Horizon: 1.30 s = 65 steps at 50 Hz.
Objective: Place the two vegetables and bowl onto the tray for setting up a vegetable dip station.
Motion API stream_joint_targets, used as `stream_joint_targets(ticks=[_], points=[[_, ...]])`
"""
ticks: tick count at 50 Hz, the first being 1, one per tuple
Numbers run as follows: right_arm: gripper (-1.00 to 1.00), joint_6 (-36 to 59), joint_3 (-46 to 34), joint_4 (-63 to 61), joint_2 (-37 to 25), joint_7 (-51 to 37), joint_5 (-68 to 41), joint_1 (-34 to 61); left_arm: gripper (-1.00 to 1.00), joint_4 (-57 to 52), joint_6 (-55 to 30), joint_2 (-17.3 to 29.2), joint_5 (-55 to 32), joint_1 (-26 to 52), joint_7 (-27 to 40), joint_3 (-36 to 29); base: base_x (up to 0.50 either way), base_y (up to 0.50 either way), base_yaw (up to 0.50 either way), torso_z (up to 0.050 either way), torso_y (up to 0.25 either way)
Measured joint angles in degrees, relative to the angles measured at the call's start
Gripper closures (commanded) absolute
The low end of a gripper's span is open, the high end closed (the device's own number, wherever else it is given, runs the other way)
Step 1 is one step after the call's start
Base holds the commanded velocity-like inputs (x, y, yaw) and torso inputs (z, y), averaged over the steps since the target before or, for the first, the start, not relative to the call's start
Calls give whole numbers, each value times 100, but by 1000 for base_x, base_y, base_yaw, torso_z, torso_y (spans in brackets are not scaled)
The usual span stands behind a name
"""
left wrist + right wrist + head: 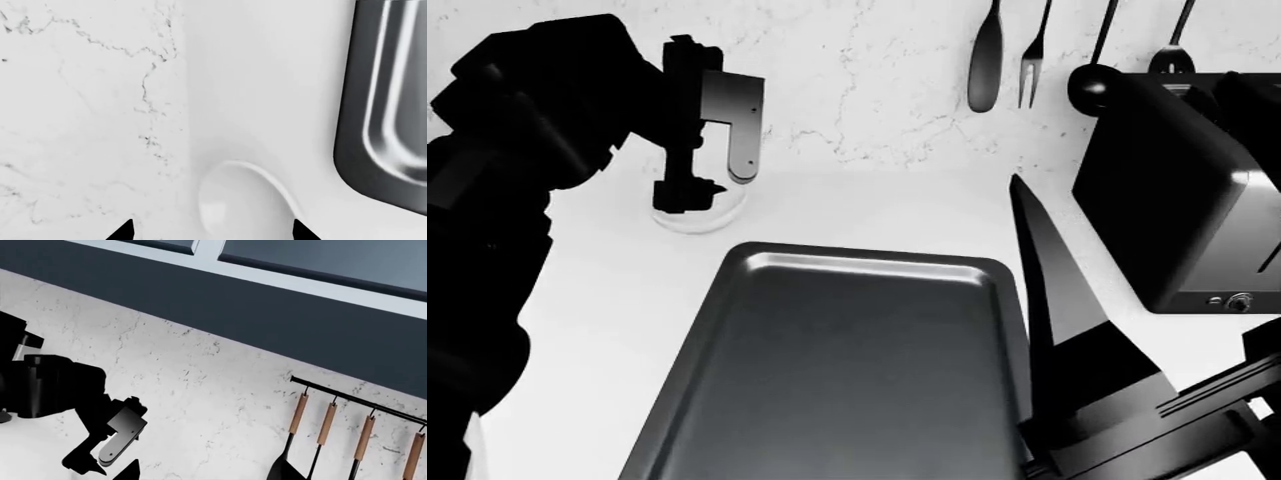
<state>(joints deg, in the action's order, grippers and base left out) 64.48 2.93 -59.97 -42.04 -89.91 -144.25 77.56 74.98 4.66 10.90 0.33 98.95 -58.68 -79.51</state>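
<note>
Left tool point(690, 192): hangs just above the bowl point(701, 213) near the back wall point(868, 80); two dark fingertips point(123, 231) show wide apart in the left wrist view, jaws parted, nothing between them but the bowl's rim below.
Right tool point(1024, 205): one long dark finger rises past the tray's right rim; other finger not made out, so open or closed cannot be told.
Bowl: white, on the white surface point(868, 205) at the far left, apart from the tray's far left corner; partly covered by the left tool in the head view, cut off by the frame edge in the left wrist view point(243, 200); hard to separate from the pale surface.
Tray point(841, 370): dark grey, rounded corners, raised shiny rim, bare inside; near end cut off by the frame; one corner shows in the left wrist view point(373, 150).
Open room: bare strip of surface between tray and wall, and between tray and toaster point(1181, 210).
Toaster: dark box at the right, well apart from the bowl; small knobs low on its front, no readable writing.
Utensils point(1081, 50): hang on the wall above the toaster; wooden handles on a rail in the right wrist view point(333, 425).
Vegetables: not in any view.
</note>
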Motion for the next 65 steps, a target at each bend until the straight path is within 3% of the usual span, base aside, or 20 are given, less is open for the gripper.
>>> stream_joint_targets(ticks=[22, 46, 65], points=[[-100, -67, 104, -2, -56, -5, -86, -14, -100, 2, -21, 41, -22, -246, 7, -289, 0, 0, 0, 0, 0], [-100, -456, -417, -2, -179, -5, 36, 399, -100, 1, -107, 8, -21, -619, 311, -194, 0, 0, 0, 0, 0], [-100, -871, -859, -1, -311, -4, 59, 856, -100, 2, -378, 22, 11, -838, 815, -677, 0, 0, 0, 0, 0]])
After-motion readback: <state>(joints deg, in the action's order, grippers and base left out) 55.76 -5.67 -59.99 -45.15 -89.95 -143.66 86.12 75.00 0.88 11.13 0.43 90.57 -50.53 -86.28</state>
